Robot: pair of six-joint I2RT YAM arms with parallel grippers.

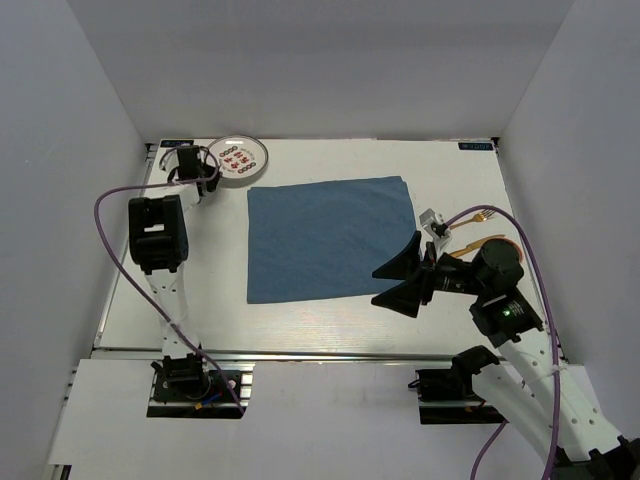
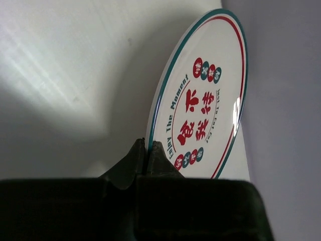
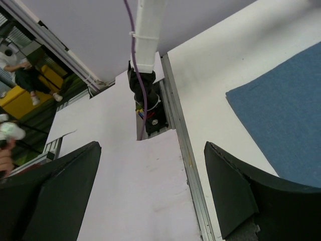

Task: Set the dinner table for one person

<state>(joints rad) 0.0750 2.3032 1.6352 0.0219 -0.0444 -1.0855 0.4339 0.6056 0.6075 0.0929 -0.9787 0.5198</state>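
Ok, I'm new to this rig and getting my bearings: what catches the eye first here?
The blue cloth spread over the middle of the white table stands out first. At the far left corner the left claw pinches the rim of a round plate printed with red characters. The right claw hangs open by the cloth's right edge, a gold fork lying just beyond.
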